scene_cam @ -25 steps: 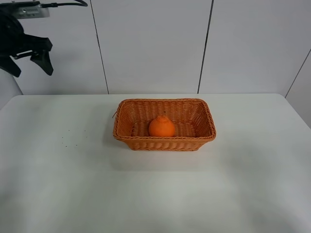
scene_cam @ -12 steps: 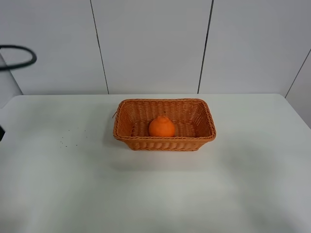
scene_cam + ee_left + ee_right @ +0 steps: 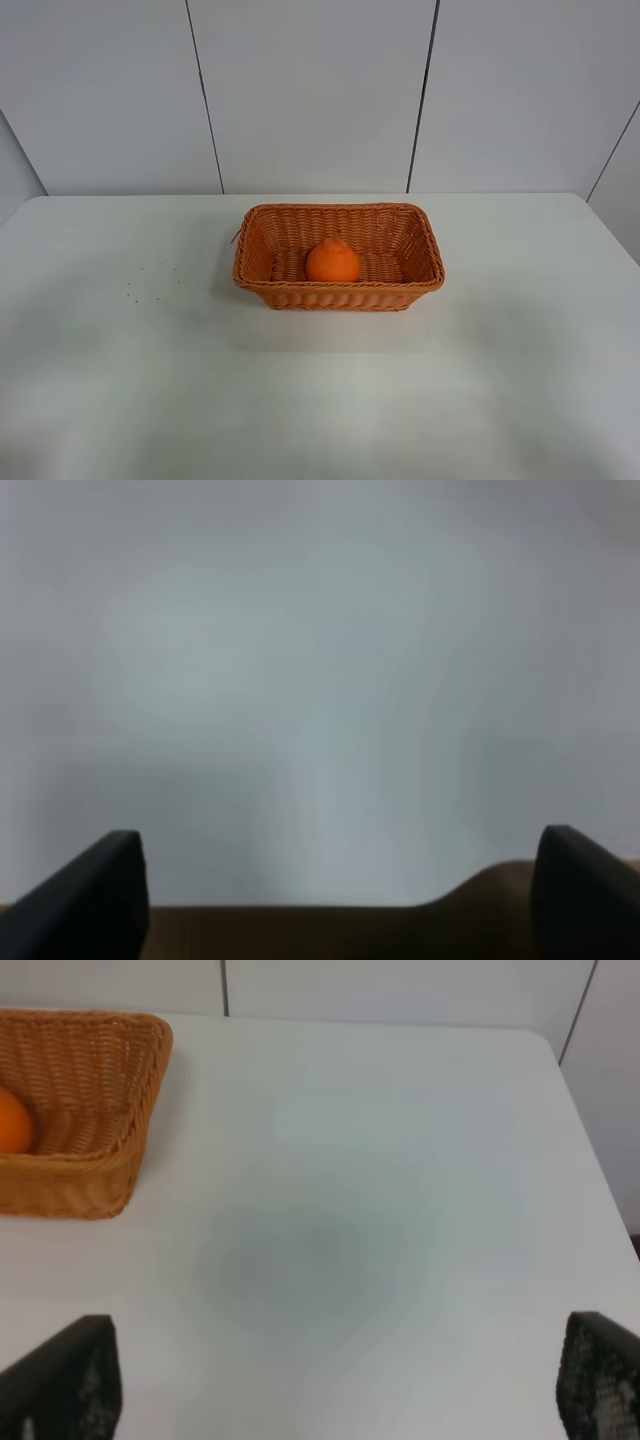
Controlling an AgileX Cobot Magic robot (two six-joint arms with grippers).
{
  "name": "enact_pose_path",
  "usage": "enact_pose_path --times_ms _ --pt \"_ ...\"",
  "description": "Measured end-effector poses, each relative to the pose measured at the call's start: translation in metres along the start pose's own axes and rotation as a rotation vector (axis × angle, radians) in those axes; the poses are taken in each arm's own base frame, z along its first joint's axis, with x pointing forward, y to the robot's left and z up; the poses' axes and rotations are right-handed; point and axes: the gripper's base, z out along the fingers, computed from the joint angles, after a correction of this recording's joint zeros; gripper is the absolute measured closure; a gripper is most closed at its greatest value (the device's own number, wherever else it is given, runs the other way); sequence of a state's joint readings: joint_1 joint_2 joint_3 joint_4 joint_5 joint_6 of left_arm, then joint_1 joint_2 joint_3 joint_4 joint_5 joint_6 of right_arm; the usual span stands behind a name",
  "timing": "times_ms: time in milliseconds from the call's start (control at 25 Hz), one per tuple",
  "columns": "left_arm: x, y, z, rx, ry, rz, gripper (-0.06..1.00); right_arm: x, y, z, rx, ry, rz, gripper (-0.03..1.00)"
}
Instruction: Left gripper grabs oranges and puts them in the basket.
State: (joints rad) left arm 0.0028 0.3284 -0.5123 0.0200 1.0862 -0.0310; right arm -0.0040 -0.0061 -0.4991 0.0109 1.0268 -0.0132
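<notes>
Round bright orange fruit [image 3: 332, 261] sits inside rectangular woven wicker basket [image 3: 339, 288], neck up.
Basket long axis runs left-right on white table [image 3: 120, 380]; black left gripper [image 3: 330, 900] and right gripper [image 3: 330, 1390] spread, empty.

Left hand [image 3: 330, 900] black blunt fingers, right hand [image 3: 330, 1385] likewise

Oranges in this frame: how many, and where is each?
1. The orange sits inside the basket, near its middle on the white table; the right wrist view catches its edge too. None elsewhere in view.
</notes>
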Motion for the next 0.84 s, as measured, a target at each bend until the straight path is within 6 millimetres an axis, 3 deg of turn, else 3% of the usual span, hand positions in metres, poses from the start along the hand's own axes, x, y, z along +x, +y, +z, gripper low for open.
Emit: enact_pose_path --times_ms 480,840 --pt "0.033 0.001 -0.025 0.008 -0.313 -0.008 0.07 0.000 0.000 0.000 0.000 0.000 0.000 0.27" --pt "0.036 0.001 -0.027 0.009 -0.342 -0.010 0.07 0.000 0.000 0.000 0.000 0.000 0.000 0.27"
